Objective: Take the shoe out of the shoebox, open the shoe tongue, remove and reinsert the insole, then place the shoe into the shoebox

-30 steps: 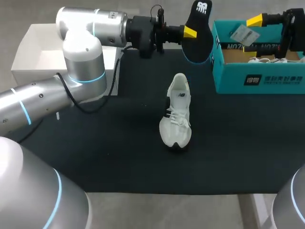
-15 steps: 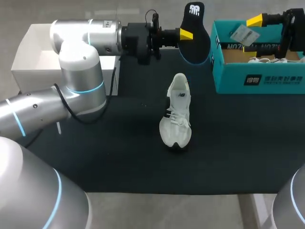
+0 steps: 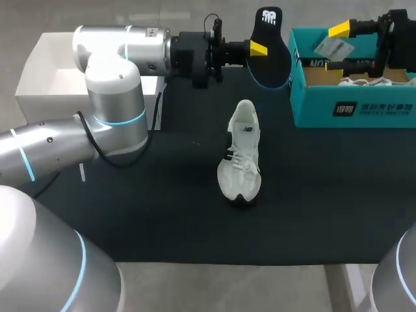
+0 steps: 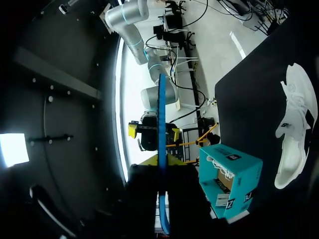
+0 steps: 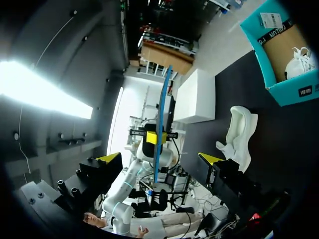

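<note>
From above, the left gripper [image 3: 255,49] is in the upper middle of the picture. It pinches the black insole [image 3: 271,45] and holds it up in the air, about level. The white shoe [image 3: 239,159] lies in the middle of the dark table [image 3: 162,208], with its toe toward the bottom of the picture. The blue-green shoebox [image 3: 354,107] sits in the upper right, and a second shoe [image 3: 364,82] is inside it. The right gripper [image 3: 343,47] hangs over the box with its fingers spread and nothing in them. A white box [image 3: 39,71] sits in the upper left.

From the left wrist, the insole [image 4: 161,114] is seen edge on, as a thin blue line. It sticks out between the two dark fingers, which squeeze it from both sides. The right gripper [image 4: 152,131] shows far ahead, behind the insole. The shoebox [image 4: 230,179] is off to one side, and the shoe [image 4: 294,134] lies past it.

From the right wrist, the two yellow tips stand wide apart and hold nothing. Far ahead between them, the left gripper [image 5: 156,138] holds the insole [image 5: 163,104] up. The shoe [image 5: 239,132] lies on the table beside them, and the shoebox [image 5: 279,82] is past it.
</note>
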You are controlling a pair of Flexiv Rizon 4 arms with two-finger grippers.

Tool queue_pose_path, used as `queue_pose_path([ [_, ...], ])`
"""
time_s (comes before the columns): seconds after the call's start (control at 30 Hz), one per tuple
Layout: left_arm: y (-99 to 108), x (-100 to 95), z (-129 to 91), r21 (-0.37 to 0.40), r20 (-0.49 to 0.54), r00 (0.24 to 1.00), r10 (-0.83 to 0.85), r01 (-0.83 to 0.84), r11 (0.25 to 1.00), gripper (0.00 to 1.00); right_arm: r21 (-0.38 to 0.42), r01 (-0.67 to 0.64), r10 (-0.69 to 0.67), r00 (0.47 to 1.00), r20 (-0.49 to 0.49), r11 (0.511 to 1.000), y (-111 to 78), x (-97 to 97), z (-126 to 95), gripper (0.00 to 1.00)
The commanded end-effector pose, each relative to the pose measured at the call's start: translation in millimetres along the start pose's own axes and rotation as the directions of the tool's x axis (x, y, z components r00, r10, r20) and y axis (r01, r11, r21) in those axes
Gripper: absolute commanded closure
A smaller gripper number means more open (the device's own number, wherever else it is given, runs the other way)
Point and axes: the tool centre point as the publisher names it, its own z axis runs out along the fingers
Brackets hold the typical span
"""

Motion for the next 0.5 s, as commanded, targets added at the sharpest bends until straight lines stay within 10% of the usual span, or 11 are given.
queue_pose_path([
  [0.03, 4, 5.9, 11, -0.015, -0.001, 1.0, 0.012, -0.012, 1.0, 1.0, 0.037, 0.004, -0.004, 1.0, 0.01, 0.999, 12.4, 6.8, 14, 0.0],
  [0.2, 9, 9.0, 21, -0.024, 0.006, 1.0, 0.02, -0.02, 1.0, 1.0, 0.082, -0.01, 0.01, 1.0, 0.004, 0.997, 11.6, 8.6, 28, 0.05],
  [0.5, 6, -1.1, 34, -0.005, 0.028, 0.999, 0.046, -0.046, 0.999, 1.0, 0.119, -0.032, 0.032, 0.999, 0.005, 0.992, 8.5, 3.9, 42, 0.5],
])
